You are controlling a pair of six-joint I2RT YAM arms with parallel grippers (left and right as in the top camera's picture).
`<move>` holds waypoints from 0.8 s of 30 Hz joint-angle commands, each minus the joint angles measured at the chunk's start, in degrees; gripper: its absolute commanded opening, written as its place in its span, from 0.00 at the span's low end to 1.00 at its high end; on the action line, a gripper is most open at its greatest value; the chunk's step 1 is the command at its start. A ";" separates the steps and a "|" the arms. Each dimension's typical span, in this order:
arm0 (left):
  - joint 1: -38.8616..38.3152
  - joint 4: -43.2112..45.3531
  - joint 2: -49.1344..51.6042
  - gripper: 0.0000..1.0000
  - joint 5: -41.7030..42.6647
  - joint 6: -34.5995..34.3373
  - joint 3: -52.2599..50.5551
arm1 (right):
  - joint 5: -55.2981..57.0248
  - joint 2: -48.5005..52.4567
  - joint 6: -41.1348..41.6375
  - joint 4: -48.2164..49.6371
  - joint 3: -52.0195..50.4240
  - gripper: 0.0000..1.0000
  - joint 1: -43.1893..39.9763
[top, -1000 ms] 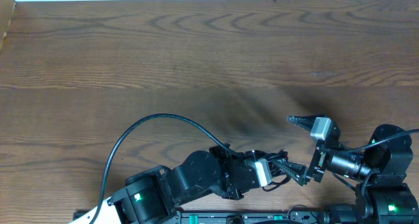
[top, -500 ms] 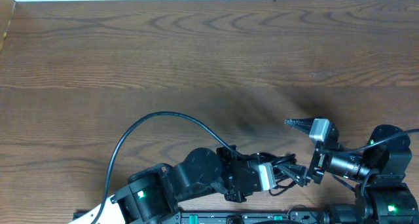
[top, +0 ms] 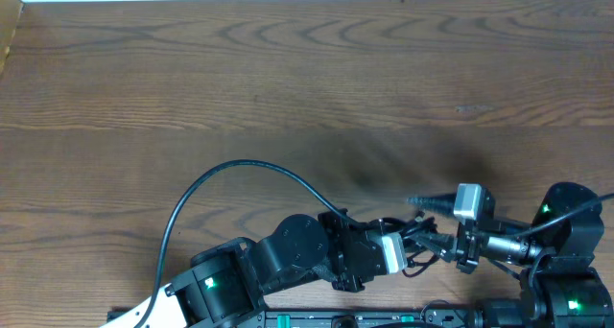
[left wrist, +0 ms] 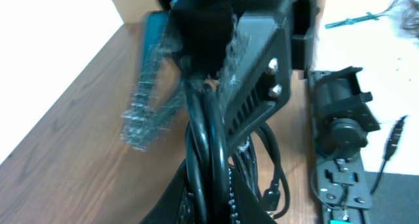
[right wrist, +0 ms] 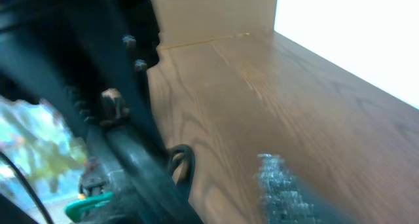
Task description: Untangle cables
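The cables [top: 411, 264] are a bundle of thin black cords near the table's front edge. In the left wrist view the cables [left wrist: 203, 139] run up out of my left gripper [left wrist: 209, 201], which is shut on them; a small plug [left wrist: 272, 196] hangs to the right. In the overhead view the left gripper [top: 418, 244] points right. My right gripper [top: 425, 224] faces it, jaws apart on either side of the bundle. The right wrist view is blurred: a cable loop [right wrist: 183, 165] lies by the dark left finger, and bare wood fills the right gripper [right wrist: 222, 191].
A thick black arm cable [top: 240, 170] arcs over the wooden table [top: 288, 79] on the left. Both arm bases crowd the front edge. A black device [left wrist: 340, 119] stands right of the bundle in the left wrist view. A white wall borders the far edge.
The right gripper's jaws have narrowed and it has moved slightly toward the front edge, nearer the left gripper's tips. The left arm has crept a little to the right, still holding the cables.
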 commanded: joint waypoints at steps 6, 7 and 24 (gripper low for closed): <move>-1.68 -1.62 0.66 0.08 1.07 -2.60 -0.07 | 0.66 0.22 0.04 1.42 1.16 0.01 -0.50; -1.68 -1.55 0.63 0.08 0.81 -2.99 -0.07 | 0.63 0.22 0.04 1.42 1.16 0.01 -0.50; -1.68 -1.01 0.37 0.92 -9.57 -14.67 -0.07 | 6.03 0.22 2.78 1.70 1.16 0.01 -0.52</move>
